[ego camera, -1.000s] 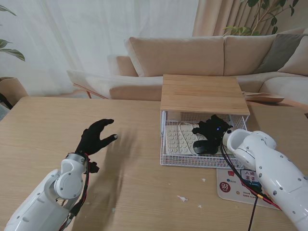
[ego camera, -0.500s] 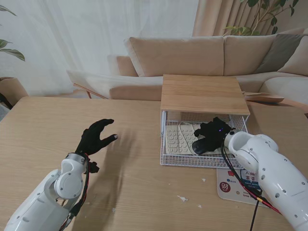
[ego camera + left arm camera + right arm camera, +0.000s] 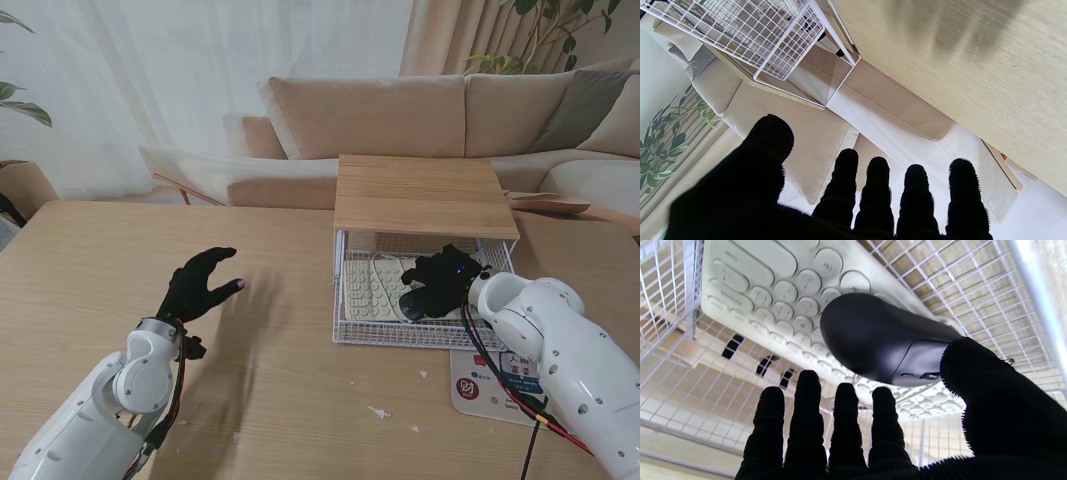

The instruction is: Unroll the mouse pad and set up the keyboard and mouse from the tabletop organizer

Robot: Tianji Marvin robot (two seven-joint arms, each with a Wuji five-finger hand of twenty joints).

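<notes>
Black mouse (image 3: 417,304) sits inside the white wire organizer (image 3: 350,335) on the table (image 3: 290,400), lying on top of the white keyboard (image 3: 372,290). In the right wrist view the mouse (image 3: 880,340) rests across the keyboard's (image 3: 773,290) round keys, wire mesh (image 3: 973,290) all around. Right hand (image 3: 441,280) is in the basket, over the mouse. Thumb (image 3: 990,390) touches the mouse's side near its button end; the four fingers (image 3: 806,413) are stretched out and spread, not wrapped around it. No full grip visible, so the hand reads as apart, just touching. Mouse pad lies unrolled on the table.

The organizer has a wooden top shelf (image 3: 420,195) and stands right of the table's centre. The printed mouse pad lies just beside the basket, nearer to me, partly under the right arm.

Left hand (image 3: 200,282) hovers above bare tabletop, well apart from the organizer, fingers (image 3: 877,193) spread, holding nothing. Beige sofa (image 3: 400,120) behind the table.
</notes>
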